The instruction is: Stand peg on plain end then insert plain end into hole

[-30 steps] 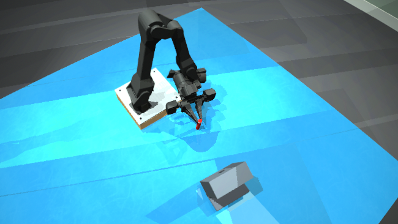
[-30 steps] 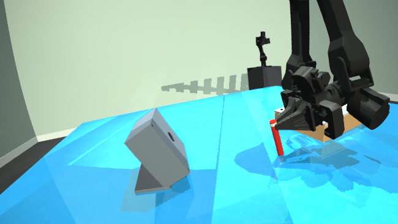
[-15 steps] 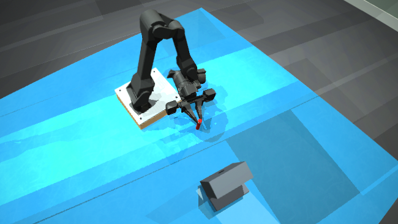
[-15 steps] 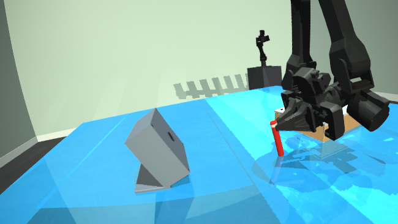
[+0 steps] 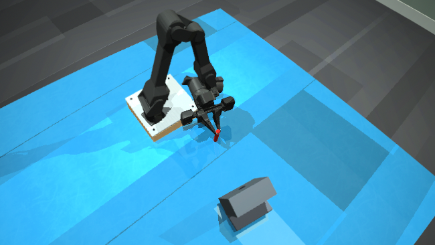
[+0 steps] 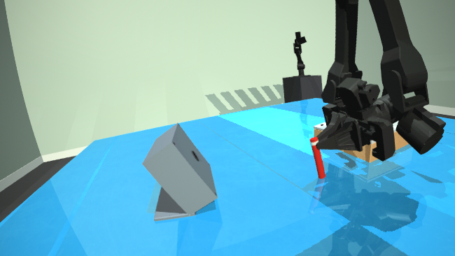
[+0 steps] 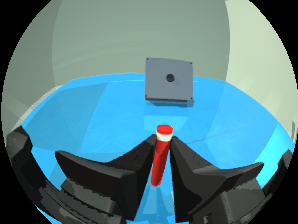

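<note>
The red peg (image 5: 216, 137) (image 6: 318, 162) (image 7: 160, 162) is nearly upright, leaning slightly in the exterior view, with its white-banded end on top. Its plain end points down and is at or just above the table (image 5: 110, 207) (image 6: 252, 217); exact contact is hard to tell. My gripper (image 5: 217, 132) (image 6: 318, 143) (image 7: 163, 139) is shut on the peg near the white band, reaching in from the side. The grey sloped panel (image 5: 255, 195) (image 6: 178, 175) (image 7: 156, 89) stands apart from the peg, with a dark hole (image 5: 241, 188) (image 6: 195, 156) (image 7: 170, 78) in its face.
The arm's white-topped base block (image 5: 177, 92) (image 6: 370, 154) is close behind the gripper. The panel's foot (image 5: 252, 217) (image 6: 171, 215) rests on the table. Another small dark arm (image 6: 299, 56) stands on a dark block (image 6: 302, 88) in the background.
</note>
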Controlling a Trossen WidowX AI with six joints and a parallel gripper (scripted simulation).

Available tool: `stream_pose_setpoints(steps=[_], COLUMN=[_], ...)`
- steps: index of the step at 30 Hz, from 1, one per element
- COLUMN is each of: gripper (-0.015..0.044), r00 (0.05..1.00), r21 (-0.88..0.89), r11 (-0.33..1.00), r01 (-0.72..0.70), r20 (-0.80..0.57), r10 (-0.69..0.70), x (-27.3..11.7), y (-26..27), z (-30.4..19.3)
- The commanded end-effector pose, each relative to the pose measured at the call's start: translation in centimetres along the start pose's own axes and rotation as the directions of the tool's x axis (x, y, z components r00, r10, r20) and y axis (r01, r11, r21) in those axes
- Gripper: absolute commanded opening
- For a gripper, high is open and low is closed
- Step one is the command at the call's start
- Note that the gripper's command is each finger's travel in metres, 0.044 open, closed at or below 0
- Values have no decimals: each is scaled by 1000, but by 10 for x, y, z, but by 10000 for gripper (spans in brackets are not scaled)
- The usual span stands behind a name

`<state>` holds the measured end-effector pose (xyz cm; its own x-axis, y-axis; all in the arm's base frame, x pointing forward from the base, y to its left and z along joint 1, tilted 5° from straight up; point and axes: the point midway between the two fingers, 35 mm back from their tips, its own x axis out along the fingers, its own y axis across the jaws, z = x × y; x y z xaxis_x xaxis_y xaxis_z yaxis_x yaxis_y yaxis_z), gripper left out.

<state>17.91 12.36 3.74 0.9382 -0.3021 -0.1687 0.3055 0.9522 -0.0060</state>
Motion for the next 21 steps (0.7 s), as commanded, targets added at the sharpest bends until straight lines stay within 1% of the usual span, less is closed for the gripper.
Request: stream_pose_setpoints(steps=[1, 21], gripper=[49, 49], r00=[1000, 1000], r21=[0, -6], r11=[1000, 1000], r01=[0, -12], r20=[-1, 27], r10=[0, 12], x=[-1, -4], y=[0, 0], z=[-2, -4])
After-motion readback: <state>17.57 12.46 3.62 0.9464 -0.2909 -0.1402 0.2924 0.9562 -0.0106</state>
